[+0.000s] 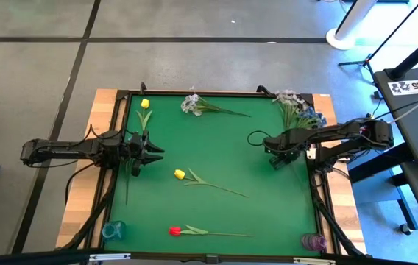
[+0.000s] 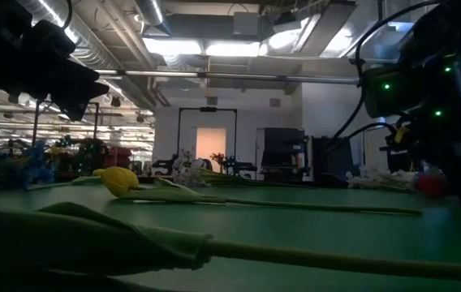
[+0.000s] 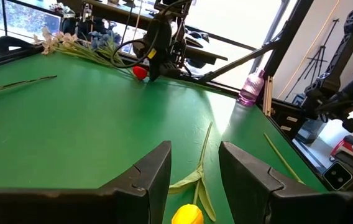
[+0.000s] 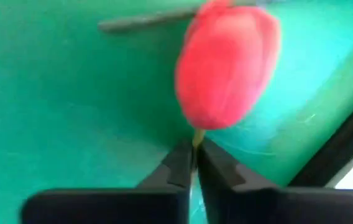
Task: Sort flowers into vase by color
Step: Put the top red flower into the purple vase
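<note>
Nearest the low camera: a green stem with leaves [image 2: 214,247] is lying across the front of the green tabletop [image 1: 224,154]; which flower it belongs to cannot be told from that view.

Left side: the left hand [image 1: 152,149] is hovering at the tabletop's left edge, its fingers [image 3: 155,177] standing spread with nothing between them. A yellow tulip [image 1: 144,104] is lying toward the far left corner. A blue vase [image 1: 112,230] is sitting at the near left corner, on the green tabletop.

Centre: a second yellow tulip [image 1: 179,174] is lying mid-tabletop, stem running toward the right. A red tulip [image 1: 174,230] is lying along the near edge, stem also pointing right. A spray of white blossoms [image 1: 191,104] is resting near the far edge.

Right side: a bunch of white and pale blue sprays [image 1: 297,108] is lying in the far right corner. The right hand [image 4: 194,160] is working just in front of that bunch, fingers pressed together and pinching the thin stem of another red tulip [image 4: 226,65], right below its head. A purple vase [image 1: 313,241] is standing at the near right corner.
</note>
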